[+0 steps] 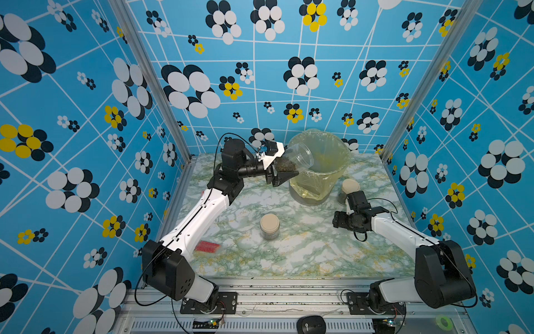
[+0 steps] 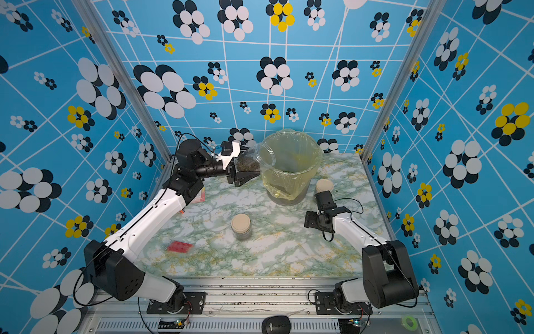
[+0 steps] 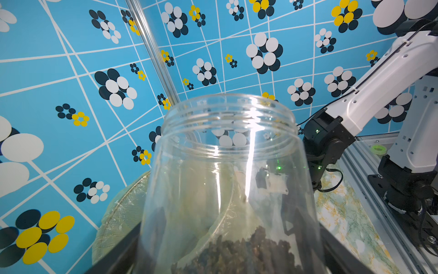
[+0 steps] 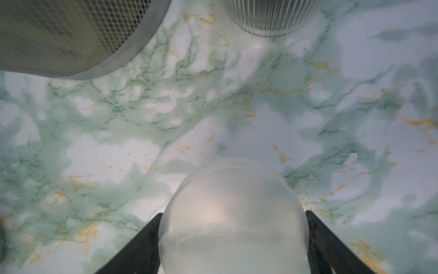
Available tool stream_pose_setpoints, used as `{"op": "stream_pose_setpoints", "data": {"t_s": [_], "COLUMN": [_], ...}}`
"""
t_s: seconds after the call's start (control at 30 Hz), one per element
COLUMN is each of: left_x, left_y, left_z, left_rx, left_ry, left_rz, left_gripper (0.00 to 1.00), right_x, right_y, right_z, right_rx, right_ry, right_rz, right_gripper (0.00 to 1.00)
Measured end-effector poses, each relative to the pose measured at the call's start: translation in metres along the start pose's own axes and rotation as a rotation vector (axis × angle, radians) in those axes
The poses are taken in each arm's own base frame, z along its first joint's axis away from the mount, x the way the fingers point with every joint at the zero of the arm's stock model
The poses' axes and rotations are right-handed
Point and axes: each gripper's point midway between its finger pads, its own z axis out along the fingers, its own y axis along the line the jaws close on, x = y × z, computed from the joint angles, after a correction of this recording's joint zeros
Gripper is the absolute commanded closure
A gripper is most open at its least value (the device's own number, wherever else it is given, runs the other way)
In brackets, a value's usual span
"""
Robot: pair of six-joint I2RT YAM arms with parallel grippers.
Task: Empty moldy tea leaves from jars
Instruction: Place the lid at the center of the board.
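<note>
My left gripper is shut on an open clear jar, tilted with its mouth over the bin lined with a yellow bag. Moldy tea leaves lie as a dark heap in its base end. My right gripper hangs low over the table to the right of the bin, shut on a translucent lid. A jar with a beige lid stands at mid-table. Another beige-lidded jar stands right of the bin.
A flat red item lies on the marble table near the left arm. The bin's mesh wall and a ribbed clear jar are close ahead of my right gripper. A mouse and green tape roll sit on the front rail.
</note>
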Motion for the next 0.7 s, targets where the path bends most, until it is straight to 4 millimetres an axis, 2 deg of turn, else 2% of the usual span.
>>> {"op": "stream_pose_setpoints", "data": {"t_s": [0.13,0.33,0.47,0.7], "left_x": [-0.001,0.000,0.001,0.003], "left_y": [-0.001,-0.002,-0.003,-0.003], "left_z": [0.000,0.001,0.001,0.001], "left_rx": [-0.002,0.001,0.002,0.004], "left_ry": [0.001,0.006,0.010,0.016], "left_rz": [0.004,-0.001,-0.006,-0.002], "left_gripper": [0.54,0.54,0.54,0.54], "right_x": [0.005,0.009,0.009,-0.002], "right_y": [-0.004,-0.006,-0.006,-0.002], "right_z": [0.012,0.019,0.018,0.007], "right_rx": [0.024,0.041,0.040,0.027], "right_ry": [0.031,0.055,0.055,0.021], "right_rz": [-0.002,-0.003,-0.006,-0.005], "right_gripper": [0.24,0.10,0.04,0.02]}}
